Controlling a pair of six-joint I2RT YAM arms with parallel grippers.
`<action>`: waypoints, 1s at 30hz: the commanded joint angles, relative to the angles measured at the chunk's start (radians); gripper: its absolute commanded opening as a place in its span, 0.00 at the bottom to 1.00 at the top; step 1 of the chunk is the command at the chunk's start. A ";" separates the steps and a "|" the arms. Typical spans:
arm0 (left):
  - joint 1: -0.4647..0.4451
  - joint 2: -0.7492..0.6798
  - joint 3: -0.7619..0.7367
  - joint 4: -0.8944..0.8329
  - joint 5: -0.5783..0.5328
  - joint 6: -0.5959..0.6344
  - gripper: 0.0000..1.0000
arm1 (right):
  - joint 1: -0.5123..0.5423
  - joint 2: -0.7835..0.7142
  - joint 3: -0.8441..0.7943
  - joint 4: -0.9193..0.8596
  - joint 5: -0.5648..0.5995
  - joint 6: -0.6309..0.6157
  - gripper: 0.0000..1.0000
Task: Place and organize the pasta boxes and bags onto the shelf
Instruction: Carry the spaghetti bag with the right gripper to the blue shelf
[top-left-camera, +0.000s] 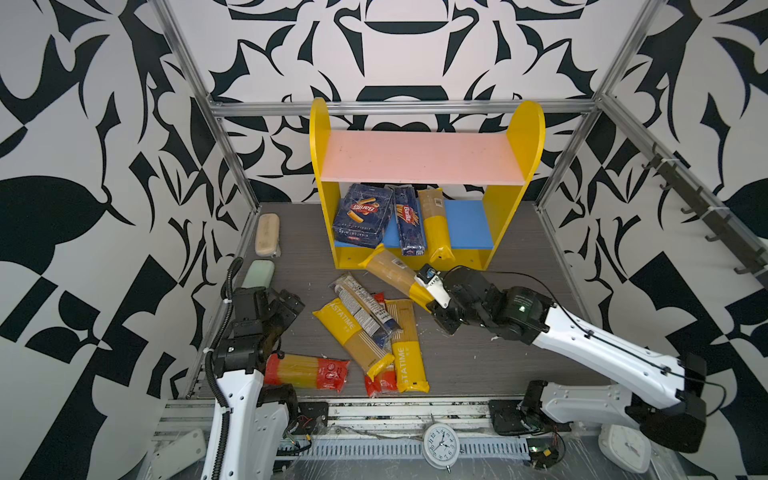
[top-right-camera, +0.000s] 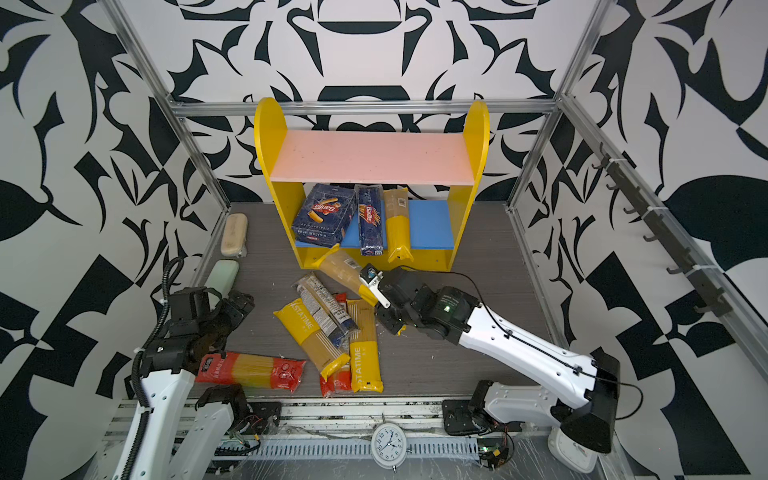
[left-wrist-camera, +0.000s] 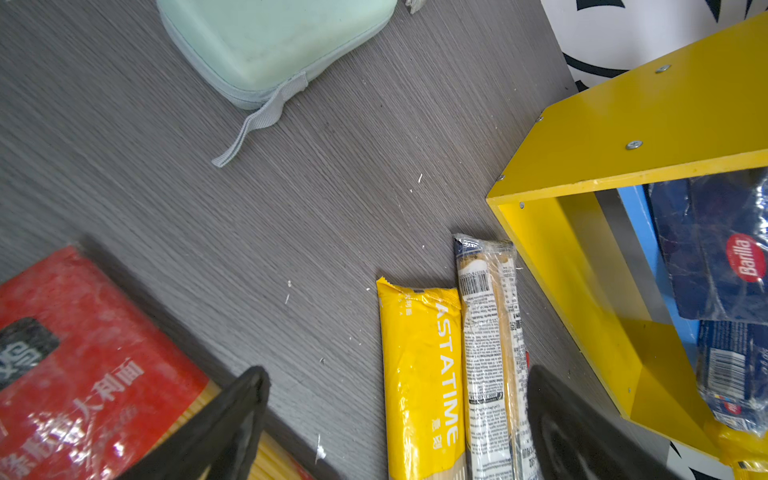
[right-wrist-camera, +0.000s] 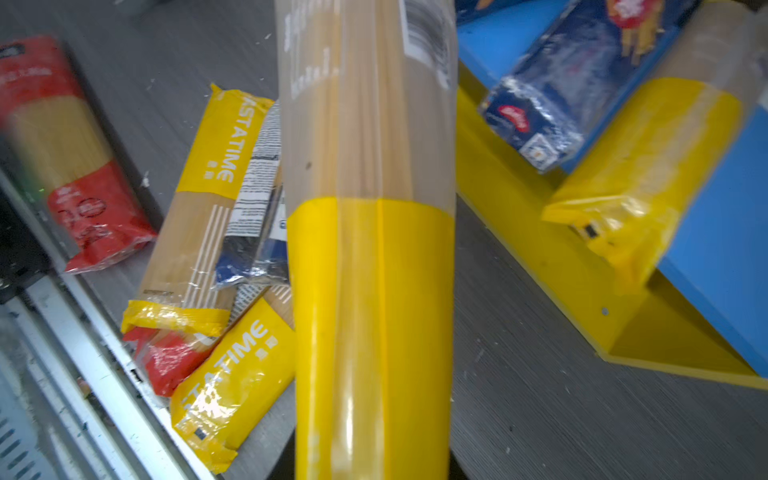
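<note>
Yellow-end bag (right-wrist-camera: 370, 249) fills the right wrist view, clenched at its near end by right gripper (top-left-camera: 430, 297), far tip at shelf (top-left-camera: 528, 137) front. Done: wide box (top-left-camera: 363, 216), narrow box (top-left-camera: 409, 226) + shelved yellow bag (top-left-camera: 436, 228) on blue lower board (top-left-camera: 469, 224). To do: held bag, red bag (top-left-camera: 305, 372) near left, 4-bag pile (top-left-camera: 374, 332) mid table (top-left-camera: 498, 332). Left gripper (left-wrist-camera: 397, 374) spread wide, empty.

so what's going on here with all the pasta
The right gripper is shut on a yellow-ended bag, whose far end is at the front of the shelf. Both boxes and one shelved bag lie on the blue board. Five loose bags lie on the table. The left gripper is open and holds nothing.
</note>
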 joint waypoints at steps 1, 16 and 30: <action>0.004 -0.010 0.028 -0.041 0.008 -0.005 0.99 | -0.038 -0.088 0.023 0.094 0.142 0.056 0.00; 0.006 -0.024 0.049 -0.053 0.023 -0.005 0.99 | -0.244 -0.101 0.031 0.117 0.297 0.124 0.00; 0.004 0.011 0.020 0.045 0.084 -0.009 1.00 | -0.377 0.036 0.078 0.236 0.295 0.173 0.00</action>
